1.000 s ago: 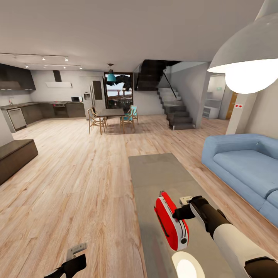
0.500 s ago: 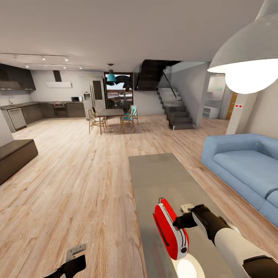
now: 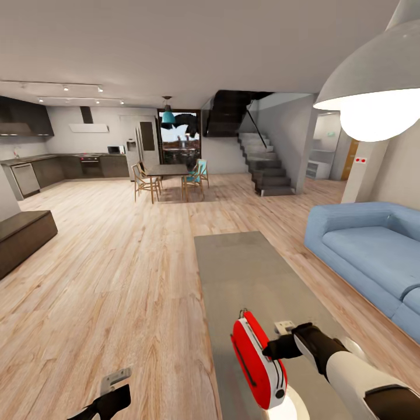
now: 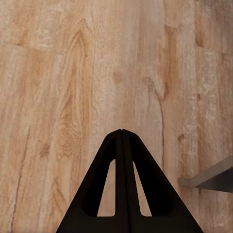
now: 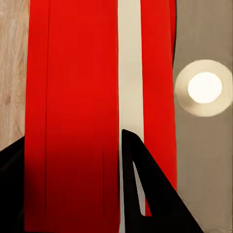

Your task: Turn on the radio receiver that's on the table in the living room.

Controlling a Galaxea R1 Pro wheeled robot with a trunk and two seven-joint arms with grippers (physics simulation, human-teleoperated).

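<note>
The radio receiver [image 3: 258, 361], a slim red box with white trim, stands tilted on edge over the near end of the long grey table [image 3: 245, 268]. My right gripper [image 3: 275, 350] reaches in from the right and is shut on it. In the right wrist view the red body [image 5: 73, 121] sits between the two dark fingers [image 5: 141, 194], with the grey tabletop [image 5: 204, 160] beyond. The dial face is not visible. My left gripper [image 3: 108, 402] hangs low at the left over the wood floor, its fingers [image 4: 121, 184] pressed together and holding nothing.
A blue sofa [image 3: 367, 251] runs along the table's right side. A white pendant lamp [image 3: 373, 87] hangs at upper right and reflects on the tabletop [image 3: 291, 408]. A dark bench [image 3: 23, 233] stands at left, with a dining table and chairs [image 3: 168, 175], kitchen and stairs [image 3: 265, 166] far back.
My right gripper has drawn back toward me along the table, and the radio receiver has come with it, lower in the picture. The left arm has stayed still.
</note>
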